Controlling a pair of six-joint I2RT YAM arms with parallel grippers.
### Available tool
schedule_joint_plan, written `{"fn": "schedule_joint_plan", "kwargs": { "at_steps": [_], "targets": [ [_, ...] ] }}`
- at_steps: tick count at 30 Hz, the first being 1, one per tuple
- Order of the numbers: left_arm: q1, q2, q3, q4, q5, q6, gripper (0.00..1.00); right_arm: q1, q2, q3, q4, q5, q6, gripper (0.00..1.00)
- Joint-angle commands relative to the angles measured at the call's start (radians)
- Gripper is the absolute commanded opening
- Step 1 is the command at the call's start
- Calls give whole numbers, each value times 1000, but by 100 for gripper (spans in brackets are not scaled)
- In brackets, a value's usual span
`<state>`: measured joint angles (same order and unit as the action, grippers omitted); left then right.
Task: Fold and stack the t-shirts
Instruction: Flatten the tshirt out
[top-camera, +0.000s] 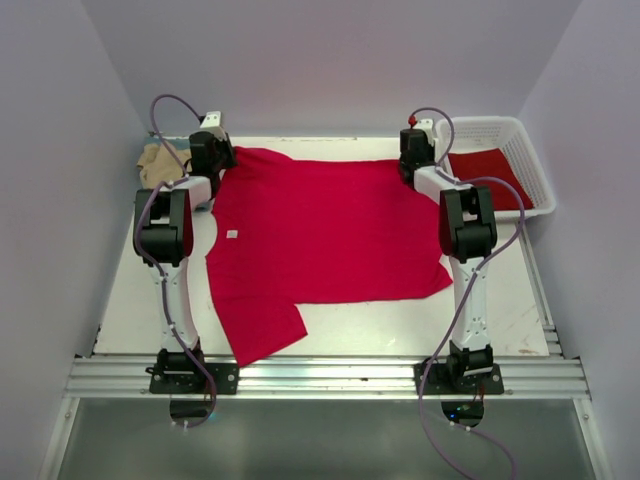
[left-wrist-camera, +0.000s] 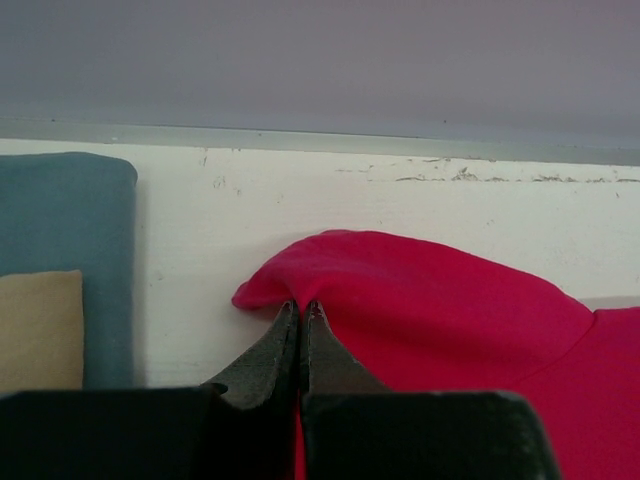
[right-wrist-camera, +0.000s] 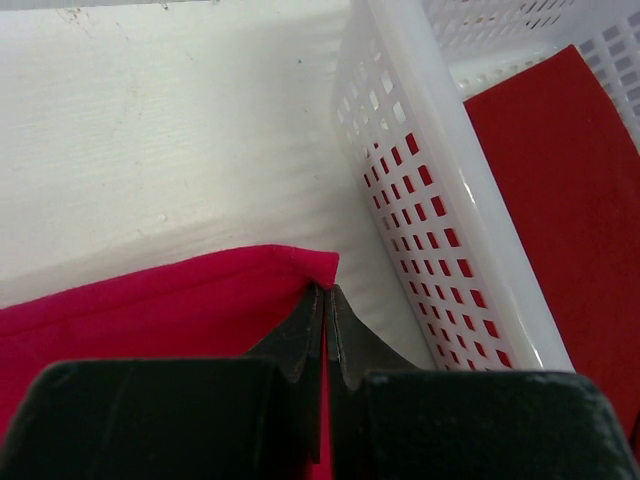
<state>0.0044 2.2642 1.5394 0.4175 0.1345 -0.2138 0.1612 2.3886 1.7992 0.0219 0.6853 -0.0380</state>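
1. A red t-shirt (top-camera: 320, 235) lies spread flat over the middle of the white surface (top-camera: 130, 300), reaching from near the far left corner almost to the far right corner.
2. Its neck opening faces the left edge of the surface, and a small white tag (top-camera: 232, 234) shows just inside it.
3. One sleeve (top-camera: 265, 335) points toward the near edge. The other sleeve reaches toward the far left corner.
4. The left arm (top-camera: 165, 225) stretches to that far sleeve. In the left wrist view the left fingers (left-wrist-camera: 275, 345) are pressed together on the sleeve's edge, and the red cloth humps up into a fold at their tips.
5. The right arm (top-camera: 467, 225) stretches to the shirt's far right corner. In the right wrist view the right fingers (right-wrist-camera: 300, 335) are clamped on that hemmed corner, and red shows in the slit between them.
6. A white lattice basket (top-camera: 530, 160) stands at the far right corner of the surface. Its near wall is just beside the pinched corner but does not touch it.
7. A second red shirt (top-camera: 487, 170) lies flat in the basket.
8. At the far left corner of the surface, near the left fingers, a folded tan shirt (left-wrist-camera: 40, 330) rests on a folded blue-grey shirt (left-wrist-camera: 70, 210). A strip of bare surface separates this pile from the red sleeve.
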Motion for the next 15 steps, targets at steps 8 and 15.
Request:
{"fn": "schedule_joint_plan", "kwargs": {
  "at_steps": [8, 15],
  "targets": [
    [5, -23, 14, 38, -12, 22, 0, -8, -72, -4, 58, -9, 24, 0],
    [5, 0, 39, 27, -12, 24, 0, -6, -55, 11, 52, -10, 26, 0]
  ]
}}
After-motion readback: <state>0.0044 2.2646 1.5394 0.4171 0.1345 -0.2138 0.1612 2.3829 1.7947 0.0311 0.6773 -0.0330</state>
